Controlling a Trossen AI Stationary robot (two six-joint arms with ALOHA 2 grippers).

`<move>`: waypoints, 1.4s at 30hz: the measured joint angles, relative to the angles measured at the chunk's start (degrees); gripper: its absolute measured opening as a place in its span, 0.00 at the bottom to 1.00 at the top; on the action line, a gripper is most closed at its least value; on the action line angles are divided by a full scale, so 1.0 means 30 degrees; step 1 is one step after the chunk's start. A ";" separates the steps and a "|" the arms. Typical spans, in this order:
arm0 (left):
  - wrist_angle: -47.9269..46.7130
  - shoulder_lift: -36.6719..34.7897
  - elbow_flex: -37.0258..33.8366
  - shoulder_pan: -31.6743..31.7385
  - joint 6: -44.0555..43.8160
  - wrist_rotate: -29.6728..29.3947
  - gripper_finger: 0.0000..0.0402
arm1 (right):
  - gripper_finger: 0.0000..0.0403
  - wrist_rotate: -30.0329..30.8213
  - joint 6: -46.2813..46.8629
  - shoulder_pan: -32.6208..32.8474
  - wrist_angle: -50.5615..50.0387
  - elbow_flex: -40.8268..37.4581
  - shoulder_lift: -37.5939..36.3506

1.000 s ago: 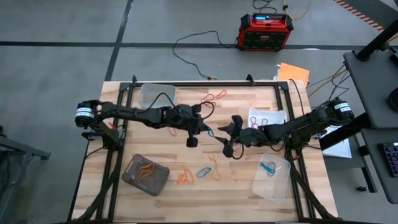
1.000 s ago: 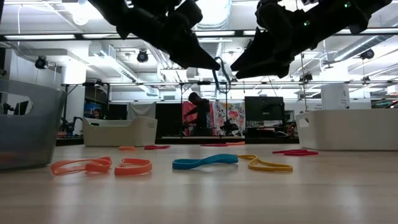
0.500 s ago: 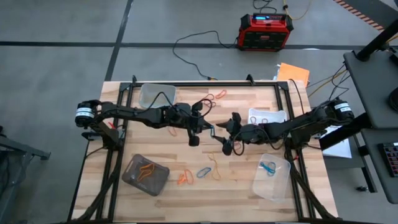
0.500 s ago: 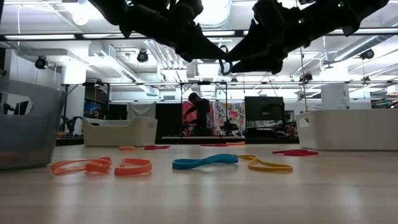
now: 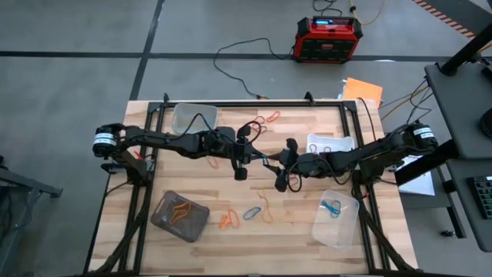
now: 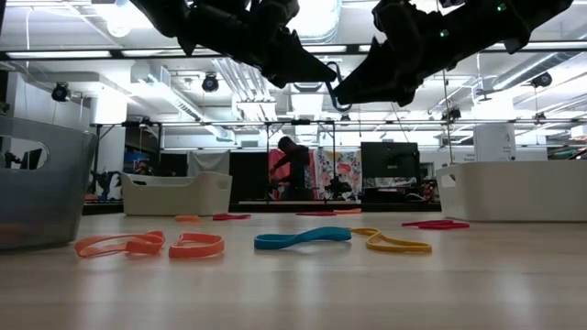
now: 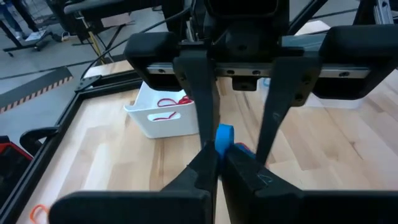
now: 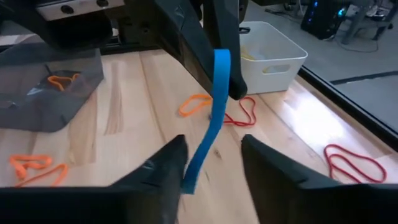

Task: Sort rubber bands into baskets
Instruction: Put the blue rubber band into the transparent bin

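My left gripper [image 5: 256,158] is shut on a blue rubber band [image 8: 214,106] high above the table's middle. My right gripper [image 5: 275,163] faces it, open, with one finger [image 8: 163,169] on each side of the band's free end; I cannot tell if they touch it. In the low view both grippers [image 6: 316,71] [image 6: 347,92] meet tip to tip. A smoky tub [image 5: 179,216] holds orange bands and a clear tub [image 5: 335,219] holds a blue one. A white tub [image 5: 330,144] holds red ones, and another clear tub [image 5: 194,117] stands far left. My left gripper pinches one end of the blue band [image 7: 224,134] between its two fingertips [image 7: 204,167]. The fingers come roughly level from the table's left. The band sticks out past them as a flat doubled strip, lifted clear of the table, and its free end [image 8: 191,180] reaches between my right gripper's fingers.
Loose orange [image 5: 227,221], blue [image 5: 252,213] and yellow [image 5: 266,206] bands lie on the near middle of the table. Red and orange ones [image 5: 265,120] lie near the far edge. A red-and-black box [image 5: 328,38] stands on the floor beyond the table.
My right gripper has barely moved, still close to my left gripper. My left gripper has risen a little with the blue band. The two sets of fingertips now stand close together, with the band between my right gripper's fingers.
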 joint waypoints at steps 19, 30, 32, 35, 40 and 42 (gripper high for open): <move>-0.2157 -0.0009 -0.0015 0.0015 0.0180 -0.0051 0.32 | 0.02 -0.0330 0.0406 0.0007 -0.3509 0.0367 -0.1025; -0.8347 -0.1533 0.0036 0.0022 0.0469 -0.0044 0.50 | 0.02 -0.7818 0.6291 0.0905 -1.8018 0.5657 -0.1617; -0.9607 -0.1940 0.0029 0.0022 0.0503 -0.0044 0.50 | 0.02 -0.9538 0.7444 0.1399 -1.9521 0.6174 -0.1617; -1.0979 -0.2307 0.0029 0.0022 0.0502 -0.0035 0.50 | 0.02 -1.1568 0.9711 0.2415 -2.1391 0.6595 -0.1674; -1.1848 -0.2463 0.0010 0.0022 0.0495 -0.0022 0.50 | 0.02 -1.2544 1.4408 0.4362 -2.3958 0.6660 -0.1678; -1.2093 -0.2463 -0.0022 0.0022 0.0501 -0.0022 0.50 | 0.02 -1.2518 1.6592 0.5226 -2.4943 0.6660 -0.1676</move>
